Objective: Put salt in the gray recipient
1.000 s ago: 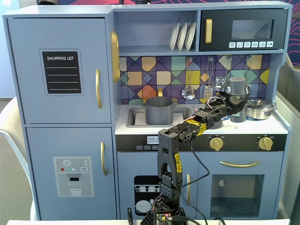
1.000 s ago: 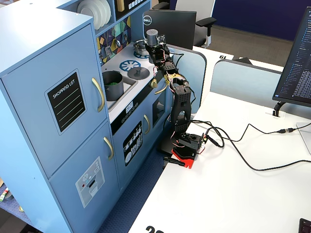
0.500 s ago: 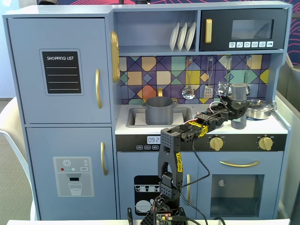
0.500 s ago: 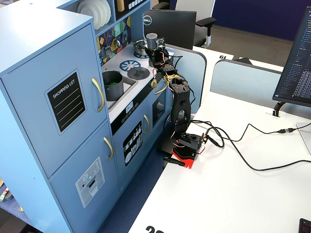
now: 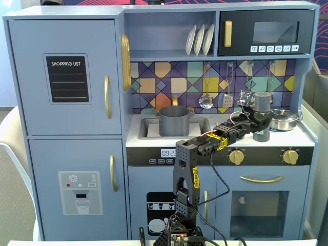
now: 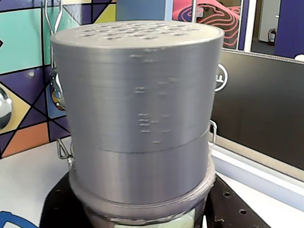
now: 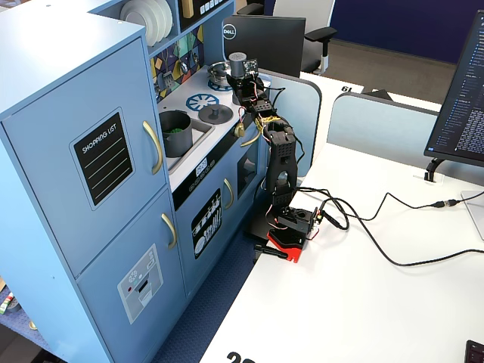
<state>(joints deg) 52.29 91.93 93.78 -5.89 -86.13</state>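
The end effector [image 5: 258, 124] is clamped around the lower half of the salt [image 5: 262, 109], which stands upright, long axis vertical, its base on or just above the bench [image 5: 287, 136] at the right end of a fixed view; contact with the surface cannot be made out. In the wrist view the salt [image 6: 140, 99] fills the picture, its perforated top level. The gray recipient [image 5: 175, 121] sits in the sink, well to the left of the end effector in that fixed view, across the hob. Against the picture of a second ago, the salt is lower: it was held clearly above the bench then and has come down beside the steel pan [image 5: 282, 119]
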